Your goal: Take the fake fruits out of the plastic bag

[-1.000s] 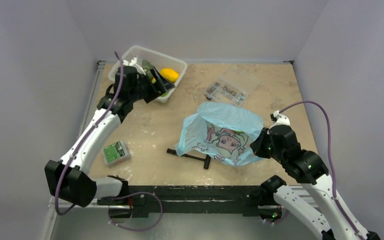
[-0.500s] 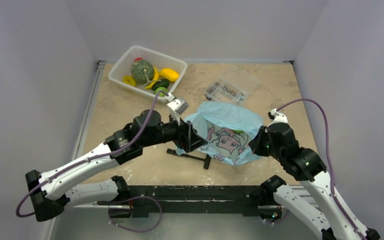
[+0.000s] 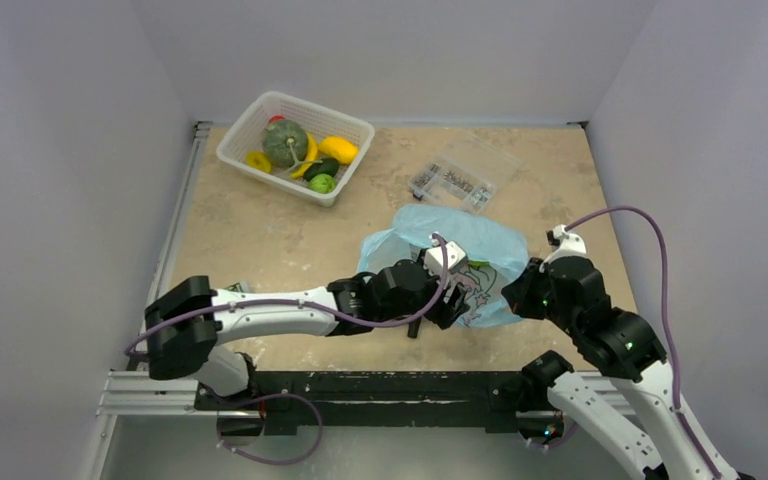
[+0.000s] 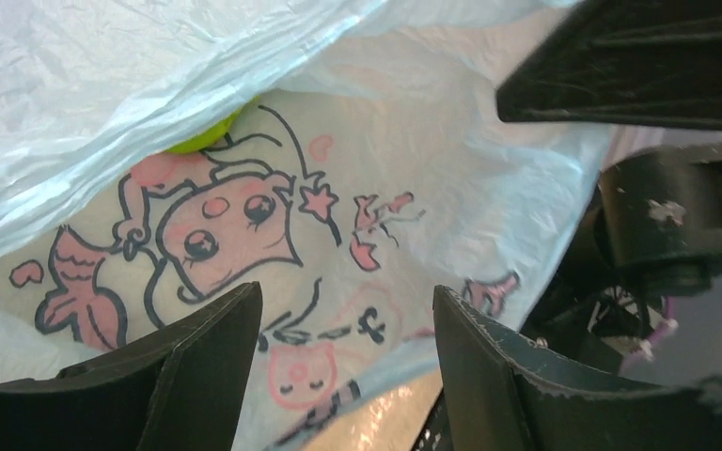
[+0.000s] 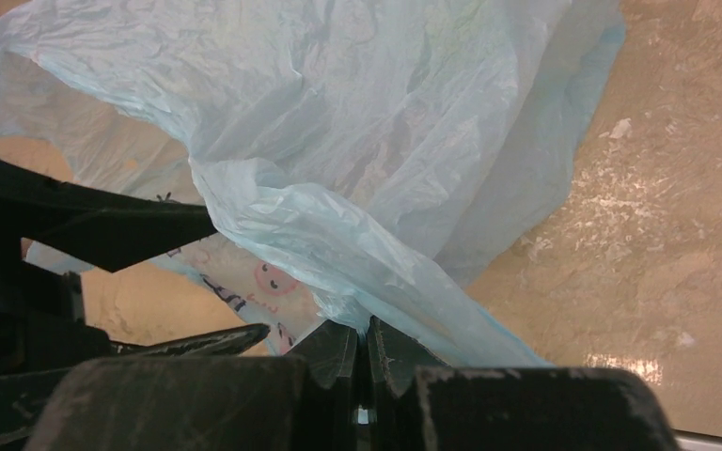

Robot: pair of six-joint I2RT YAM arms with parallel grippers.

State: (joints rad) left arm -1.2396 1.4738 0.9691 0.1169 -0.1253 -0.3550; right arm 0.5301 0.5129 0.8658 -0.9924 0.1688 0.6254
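Note:
The light-blue plastic bag (image 3: 480, 240) with its cartoon print lies right of centre; it also shows in the left wrist view (image 4: 273, 207) and in the right wrist view (image 5: 385, 141). A yellow-green fruit (image 4: 202, 141) shows under a fold of it. My left gripper (image 3: 452, 300) is open at the bag's near printed side, its fingers (image 4: 197, 348) apart and empty. My right gripper (image 3: 522, 292) is shut on the bag's right edge, film pinched between its fingertips (image 5: 365, 329). Several fruits lie in the white basket (image 3: 245, 125): a yellow one (image 3: 339, 149) and green ones (image 3: 286, 143).
A clear compartment box (image 3: 452, 180) of small metal parts sits behind the bag. A black T-shaped tool lies near the bag's front, mostly under the left arm. The green-and-white flat box (image 3: 235, 288) peeks out behind the left arm's elbow.
My left arm swung from the basket across the table to the bag and has stretched low along the front edge, with its open gripper now at the printed side. My right gripper stayed on the bag's edge.

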